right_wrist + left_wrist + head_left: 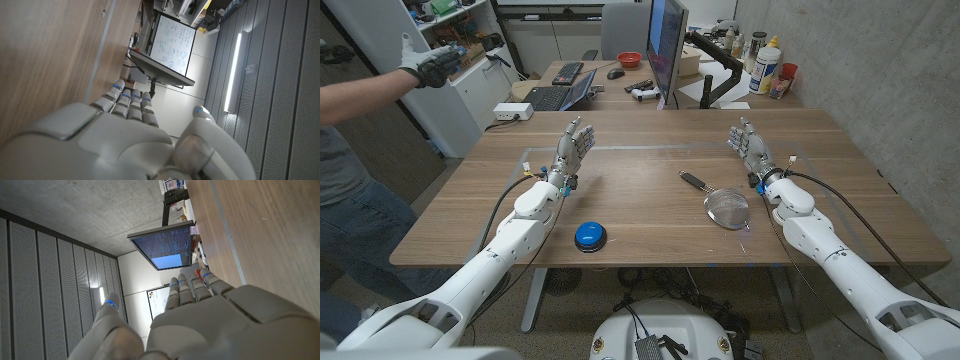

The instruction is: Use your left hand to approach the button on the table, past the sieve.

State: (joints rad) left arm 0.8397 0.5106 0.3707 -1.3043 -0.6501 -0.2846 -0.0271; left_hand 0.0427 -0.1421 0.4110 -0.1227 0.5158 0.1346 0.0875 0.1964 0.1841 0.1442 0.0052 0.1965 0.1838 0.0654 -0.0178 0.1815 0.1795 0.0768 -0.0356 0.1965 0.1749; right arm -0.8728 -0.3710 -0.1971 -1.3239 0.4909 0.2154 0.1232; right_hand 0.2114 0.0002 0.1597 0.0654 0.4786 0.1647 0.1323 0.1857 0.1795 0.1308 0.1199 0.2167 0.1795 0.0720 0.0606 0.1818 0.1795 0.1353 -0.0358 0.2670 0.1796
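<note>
A blue button [590, 236] on a black base sits near the table's front edge, left of centre. A metal mesh sieve [726, 208] with a dark handle lies to its right, handle pointing toward the far left. My left hand [570, 152] is held above the table beyond the button, fingers straight and apart, holding nothing. My right hand [748, 148] is held beyond the sieve to its right, fingers extended, also holding nothing. In the left wrist view my left hand [200, 320] shows its palm side beside the wooden tabletop. The right wrist view shows my right hand [115, 135] likewise.
A monitor [667, 45], keyboards and bottles stand on a second desk behind the table. A person at the far left reaches out a gloved hand [425, 65]. Cables run along both forearms. Bare wood [640, 200] lies between the button and the sieve.
</note>
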